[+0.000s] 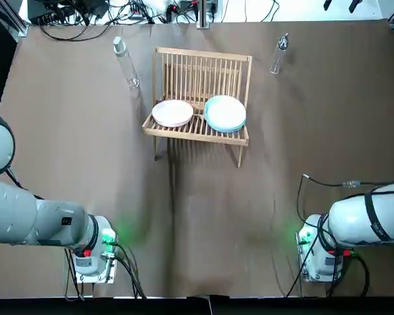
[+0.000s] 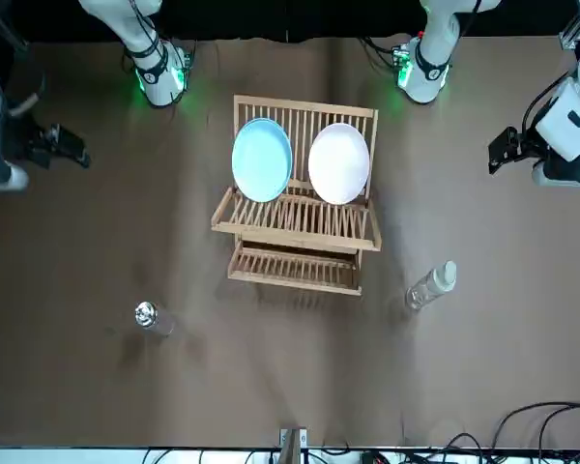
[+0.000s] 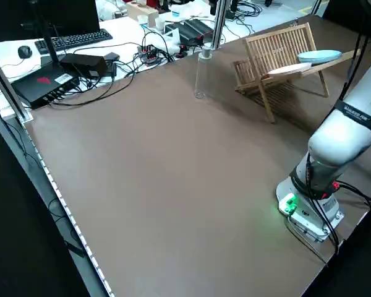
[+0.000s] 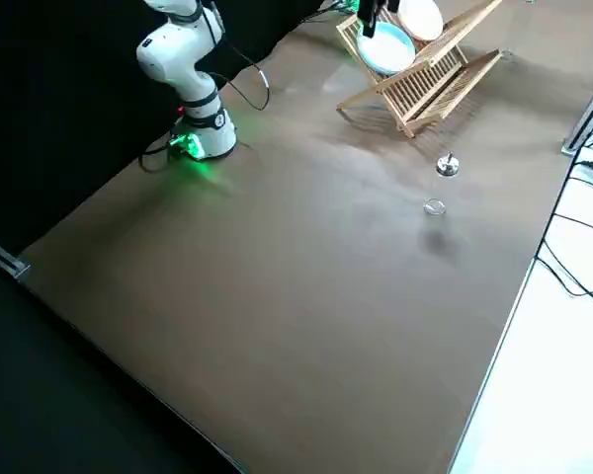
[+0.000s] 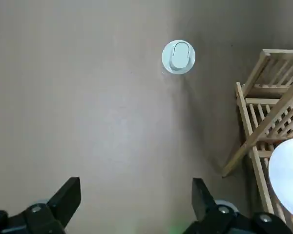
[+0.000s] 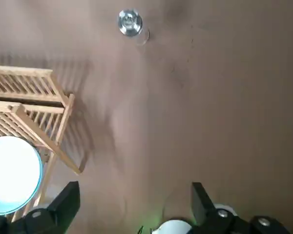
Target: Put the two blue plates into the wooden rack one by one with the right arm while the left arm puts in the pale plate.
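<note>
Blue plates (image 1: 225,113) and pale plate (image 1: 173,113) sit racked beyond the spread left claw (image 5: 136,190) and right claw (image 6: 136,192), so hold clear

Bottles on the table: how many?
2: a white-capped bottle beyond the wooden rack's left end, a silver-capped bottle beyond its right end. None looks hidden.

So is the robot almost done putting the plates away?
It looks finished. The blue plates sit in the wooden rack beside the pale plate. The left gripper and right gripper are open, holding nothing. No plate is left on the table.
</note>
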You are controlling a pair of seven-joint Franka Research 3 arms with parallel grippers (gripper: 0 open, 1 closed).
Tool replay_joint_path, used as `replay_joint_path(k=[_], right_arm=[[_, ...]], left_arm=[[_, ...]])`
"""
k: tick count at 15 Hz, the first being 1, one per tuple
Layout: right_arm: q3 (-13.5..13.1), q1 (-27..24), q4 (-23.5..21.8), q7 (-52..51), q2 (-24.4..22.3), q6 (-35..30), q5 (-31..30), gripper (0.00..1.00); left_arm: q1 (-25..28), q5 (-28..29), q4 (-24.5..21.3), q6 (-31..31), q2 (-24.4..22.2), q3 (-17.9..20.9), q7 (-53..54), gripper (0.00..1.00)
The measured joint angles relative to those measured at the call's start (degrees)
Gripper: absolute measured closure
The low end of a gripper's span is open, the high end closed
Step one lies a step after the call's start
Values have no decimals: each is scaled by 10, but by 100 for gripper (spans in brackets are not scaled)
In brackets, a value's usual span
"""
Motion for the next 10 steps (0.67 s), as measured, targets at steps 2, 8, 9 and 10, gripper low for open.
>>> replay_joint_path(k=[2,8,9,10], right_arm=[[3,0,-44,-1,-39,38,-1,0],[12,3,-130,-5,-90,84,-26,0],[12,4,-131,-5,-90,84,-26,0],[13,4,-131,-6,-90,84,-26,0]], left_arm=[[0,0,1,0,1,0,0,0],[0,0,2,0,2,0,0,0],[0,0,2,0,2,0,0,0],[0,0,2,0,2,0,0,0]])
